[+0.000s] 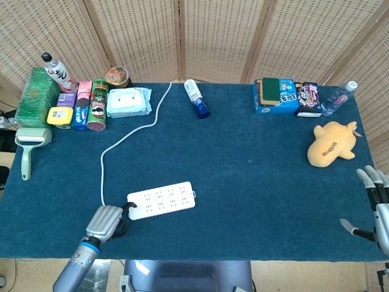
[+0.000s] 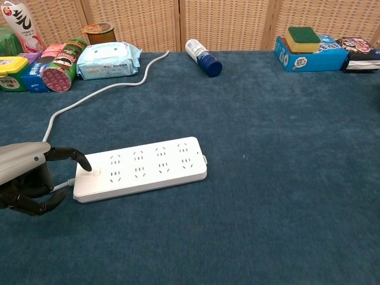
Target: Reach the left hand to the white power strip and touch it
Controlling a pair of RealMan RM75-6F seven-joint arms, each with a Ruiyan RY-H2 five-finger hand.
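Left hand [image 2: 27, 178] pressing fingertip onto switch end of white power strip [image 2: 142, 168], other fingers curled, holding nothing; likely toggling power. Right hand [image 1: 378, 207] idling at table edge, fingers spread, empty.

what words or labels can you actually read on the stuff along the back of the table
None can be quoted with confidence.
Green chip can: white brand lettering, too blurred to read.
White bottle: large dark brush-style characters, not legible.
Blue box under the sponge: small printing, too small.
Dark snack pack: colourful lettering, blurred.
Wipes pack and yellow tub: print unreadable.
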